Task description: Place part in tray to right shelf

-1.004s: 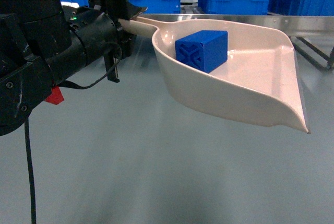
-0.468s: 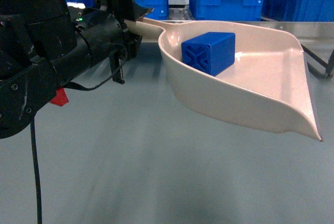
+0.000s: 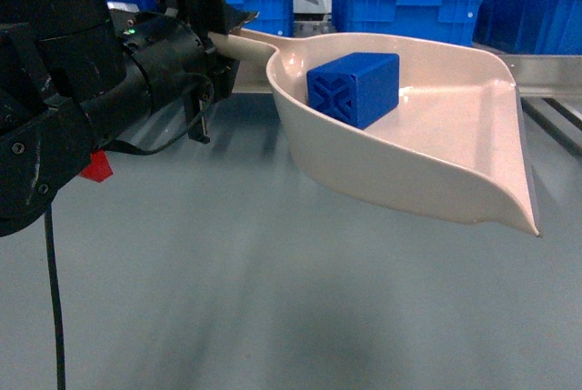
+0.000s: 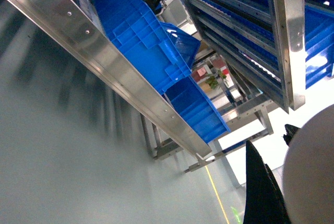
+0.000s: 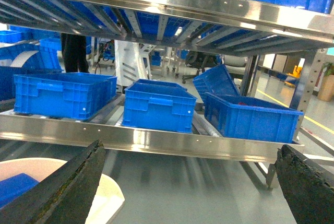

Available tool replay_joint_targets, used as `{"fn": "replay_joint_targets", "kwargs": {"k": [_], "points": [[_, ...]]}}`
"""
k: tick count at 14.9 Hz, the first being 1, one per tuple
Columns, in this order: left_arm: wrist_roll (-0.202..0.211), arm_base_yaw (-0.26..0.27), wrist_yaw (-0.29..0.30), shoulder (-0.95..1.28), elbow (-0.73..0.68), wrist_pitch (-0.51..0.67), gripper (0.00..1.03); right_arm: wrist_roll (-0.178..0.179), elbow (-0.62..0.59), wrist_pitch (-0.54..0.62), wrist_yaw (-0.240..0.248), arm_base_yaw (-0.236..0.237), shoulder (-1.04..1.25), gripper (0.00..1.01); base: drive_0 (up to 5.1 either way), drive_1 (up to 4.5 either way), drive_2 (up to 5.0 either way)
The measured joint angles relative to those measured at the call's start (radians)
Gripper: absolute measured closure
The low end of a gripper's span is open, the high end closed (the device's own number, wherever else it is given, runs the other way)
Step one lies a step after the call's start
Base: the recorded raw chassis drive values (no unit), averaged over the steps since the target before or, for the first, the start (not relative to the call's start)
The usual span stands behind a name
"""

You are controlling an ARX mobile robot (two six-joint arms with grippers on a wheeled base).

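Head view: left gripper (image 3: 221, 34) is clamped on the handle (image 3: 244, 42) of the beige tray (image 3: 427, 172). The tray is held in the air above the grey floor (image 3: 227, 299), handle end to the left, wide lip to the right and tilted slightly down toward the camera.

The blue block (image 3: 355, 88) sits inside the tray, near the back wall at the handle end, resting on the tray's floor. Its X-ribbed face points toward the camera. It is well short of the lip.

Behind the tray runs a silvery shelf rail (image 3: 546, 70), with blue bins (image 3: 405, 10) on the shelf beyond it. The tray's far edge overlaps the rail in this view; whether it touches the rail cannot be told from this angle.

Right wrist view: right gripper (image 5: 188, 192) is spread wide, one dark finger at each lower corner, nothing between them. It faces the metal shelf (image 5: 156, 139), whose front rail carries small screws; three blue bins (image 5: 159, 105) stand on it under an upper level of roller lanes (image 5: 104, 20). A corner of the tray (image 5: 104, 195) with the block (image 5: 13, 187) shows at lower left.

Left wrist view: shelf rail (image 4: 94, 57) and blue bins (image 4: 141, 36) cross diagonally; a pale rounded edge, probably the tray (image 4: 313, 172), fills the lower right corner.
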Motion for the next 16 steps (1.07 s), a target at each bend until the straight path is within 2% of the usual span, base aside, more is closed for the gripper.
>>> {"fn": "replay_joint_targets", "kwargs": {"k": [14,16], "points": [[0.000,0.001,0.001,0.000,0.000,-0.004,0.91,0.000,0.000,-0.002,0.000,0.000,0.000,0.03,3.0,0.84,-4.1],[0.000,0.001,0.000,0.000,0.000,0.001,0.91,0.000,0.000,0.000,0.000,0.000,0.000,0.03,0.0,4.33,-4.3]]}}
